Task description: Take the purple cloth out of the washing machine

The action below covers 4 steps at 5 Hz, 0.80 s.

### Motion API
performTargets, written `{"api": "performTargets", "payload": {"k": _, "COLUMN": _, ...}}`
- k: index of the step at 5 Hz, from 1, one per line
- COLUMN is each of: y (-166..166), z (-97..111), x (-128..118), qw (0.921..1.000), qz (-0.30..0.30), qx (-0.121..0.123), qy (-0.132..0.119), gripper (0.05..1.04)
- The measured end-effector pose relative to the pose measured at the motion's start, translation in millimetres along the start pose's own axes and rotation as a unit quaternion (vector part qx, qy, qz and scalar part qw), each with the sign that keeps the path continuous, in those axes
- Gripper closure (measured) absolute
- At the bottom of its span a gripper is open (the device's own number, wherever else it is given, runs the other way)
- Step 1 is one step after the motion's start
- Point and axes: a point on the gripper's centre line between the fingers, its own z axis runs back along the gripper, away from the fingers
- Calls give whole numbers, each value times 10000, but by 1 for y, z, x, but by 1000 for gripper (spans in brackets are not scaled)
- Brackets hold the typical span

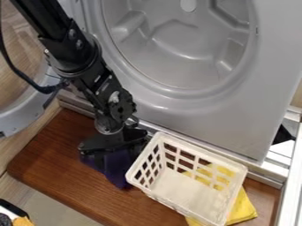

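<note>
Camera view: purple cloth (116, 167) is seen outside the washing machine (194, 121), right below the gripper (113, 148). Gripper is open; whether cloth is held can't be told. Removal judged done; at most, release is left.

Washer (159, 106) cut off at 12 o'clock, its door (15, 121) at 9, arm (44, 20) at 11. Purple cloth (118, 167), 7 o'clock, pt. hidden by gripper (113, 146); yellow cloth (243, 209), 5 o'clock, pt. behind basket (236, 170).
</note>
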Motion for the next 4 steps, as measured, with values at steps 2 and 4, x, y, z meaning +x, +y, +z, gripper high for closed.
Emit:
{"api": "performTargets", "payload": {"k": 2, "y": -15, "z": 26, "x": 2, "qw": 9996, "qz": -233, "qx": 154, "qy": 42, "gripper": 83}}
{"api": "performTargets", "payload": {"k": 4, "y": -28, "z": 73, "x": -1, "qw": 9971, "qz": -646, "qx": 403, "qy": -38, "gripper": 83}}
